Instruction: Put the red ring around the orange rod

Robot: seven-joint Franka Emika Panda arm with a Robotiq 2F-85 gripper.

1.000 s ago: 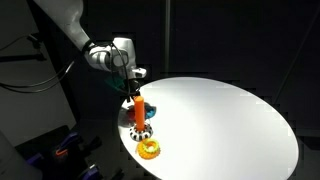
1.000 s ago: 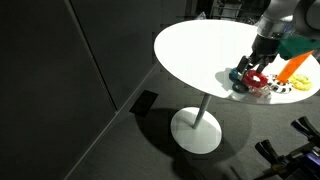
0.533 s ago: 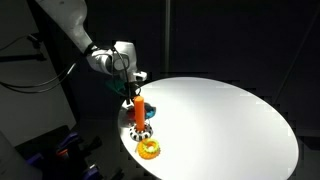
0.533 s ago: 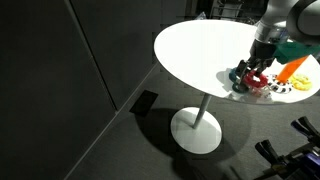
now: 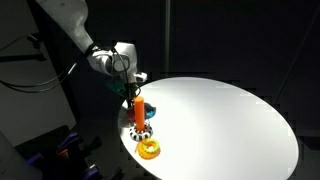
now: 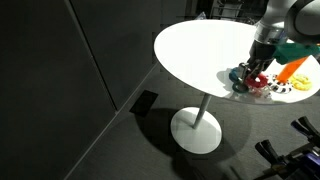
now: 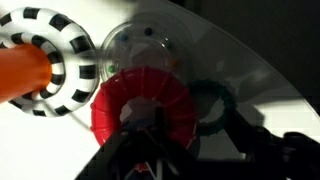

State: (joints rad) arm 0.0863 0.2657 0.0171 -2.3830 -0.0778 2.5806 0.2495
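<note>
The red ring [image 7: 140, 100] lies partly on other pieces on the white round table [image 5: 230, 115], right beside the orange rod [image 7: 20, 72], which stands upright on its black-and-white speckled base [image 7: 62, 48]. My gripper [image 7: 185, 128] is down over the ring, with one dark finger [image 7: 138, 135] over its hole and the other outside its rim. The shadow hides whether the pads touch the ring. In both exterior views the gripper [image 5: 131, 88] [image 6: 250, 74] hangs at the table's edge next to the rod [image 5: 139, 108] [image 6: 293, 68], over the red ring [image 6: 256, 80].
A yellow-orange ring [image 5: 150, 150] lies near the table's rim beyond the rod's base. A dark green ring [image 7: 210, 105] and a clear disc [image 7: 150, 45] lie partly under the red ring. The table edge is close by.
The arm has hardly moved and stays over the red ring. The gripper looks slightly lower on it than a second ago.
</note>
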